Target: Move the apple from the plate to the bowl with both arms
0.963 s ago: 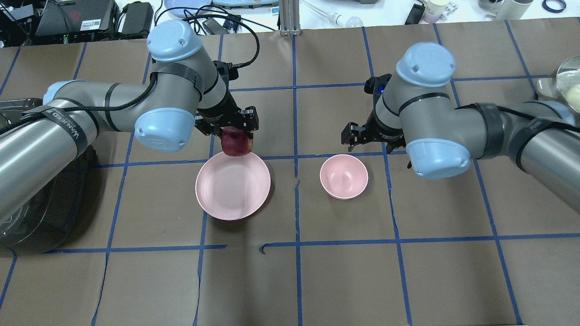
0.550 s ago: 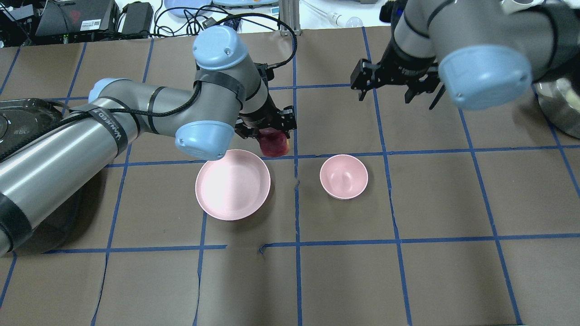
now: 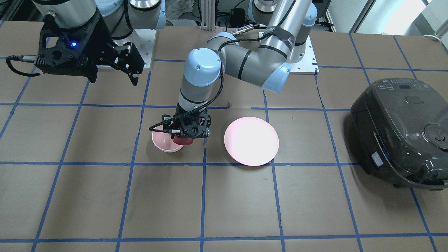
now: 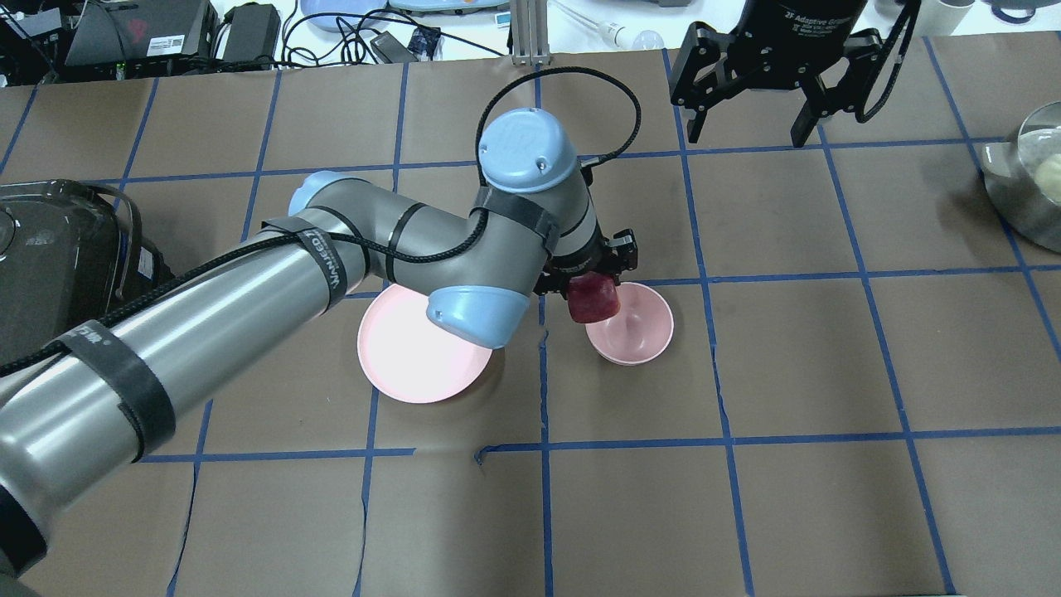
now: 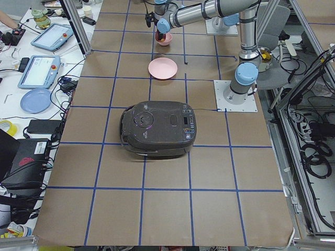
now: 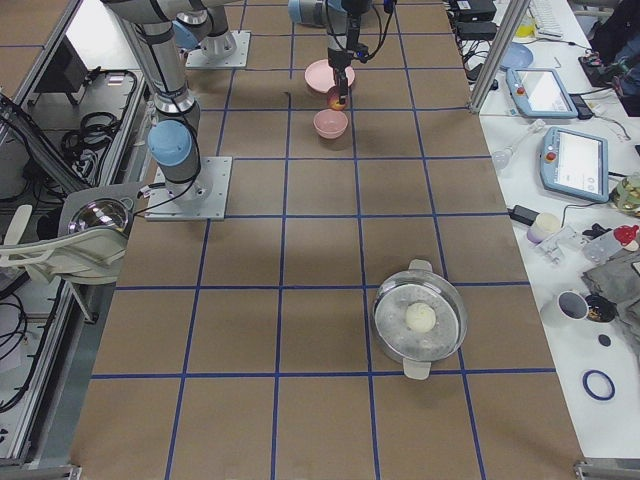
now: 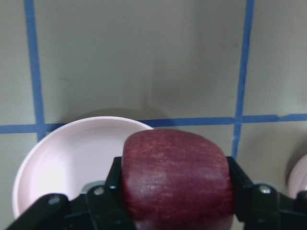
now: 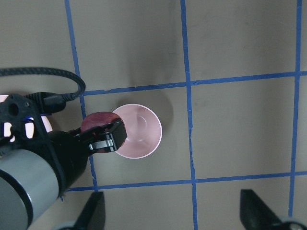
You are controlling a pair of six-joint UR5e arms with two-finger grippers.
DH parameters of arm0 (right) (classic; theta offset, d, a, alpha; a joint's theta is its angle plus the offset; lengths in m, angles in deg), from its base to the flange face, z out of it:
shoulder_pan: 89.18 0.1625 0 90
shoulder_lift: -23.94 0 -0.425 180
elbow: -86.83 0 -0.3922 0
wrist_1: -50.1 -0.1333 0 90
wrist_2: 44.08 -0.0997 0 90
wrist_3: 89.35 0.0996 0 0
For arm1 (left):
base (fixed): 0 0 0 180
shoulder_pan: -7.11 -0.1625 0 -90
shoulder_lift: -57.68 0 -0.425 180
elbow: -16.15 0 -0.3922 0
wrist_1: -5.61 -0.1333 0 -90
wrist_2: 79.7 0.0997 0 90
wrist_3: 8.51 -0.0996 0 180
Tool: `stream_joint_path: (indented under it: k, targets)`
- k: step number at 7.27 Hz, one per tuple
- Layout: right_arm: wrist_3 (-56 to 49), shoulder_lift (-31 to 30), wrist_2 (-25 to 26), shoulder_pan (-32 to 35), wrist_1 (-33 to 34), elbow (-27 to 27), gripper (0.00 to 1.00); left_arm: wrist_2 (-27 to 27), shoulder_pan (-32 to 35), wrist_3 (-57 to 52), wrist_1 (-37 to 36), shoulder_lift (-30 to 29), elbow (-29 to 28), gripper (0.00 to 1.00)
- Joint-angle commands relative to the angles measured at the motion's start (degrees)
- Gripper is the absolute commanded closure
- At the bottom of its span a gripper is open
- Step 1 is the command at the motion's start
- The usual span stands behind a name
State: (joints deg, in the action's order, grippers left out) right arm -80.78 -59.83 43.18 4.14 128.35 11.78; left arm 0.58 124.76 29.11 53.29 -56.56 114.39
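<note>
Left jaws clamped on the apple (image 4: 593, 300), hanging over the rim of the bowl (image 4: 642, 342), off-centre. Let go now and it might clip the rim and roll onto the surface (image 4: 829, 373). Right jaws wide open, empty

The table (image 4: 796, 514) is covered with brown paper, divided into squares by blue tape (image 4: 723, 438). A black cooker (image 3: 402, 133) stands at the right of the front view. A white bench (image 5: 13, 110) with tablets (image 5: 37, 71) runs along the left edge of the left view. A metal pot (image 6: 420, 318) sits in the lower part of the right view.
</note>
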Motion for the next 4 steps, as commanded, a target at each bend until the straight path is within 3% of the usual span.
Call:
stream_joint_path:
  k: [1,2,4]
  targets:
    - [0.04,0.1,0.28,-3.39,0.33,0.52,0.0,0.04,3.11,3.24,-2.77,-1.76,0.02,0.91]
    - [0.21,0.02,3.24,-3.85,0.51,0.26,0.0,0.13,3.64,4.64,-2.86,-2.38,0.02,0.75]
    - [4.06,0.02,3.79,-3.59,2.86,-0.44,0.0,0.57,3.82,5.18,-2.78,-3.17,0.45,0.21]
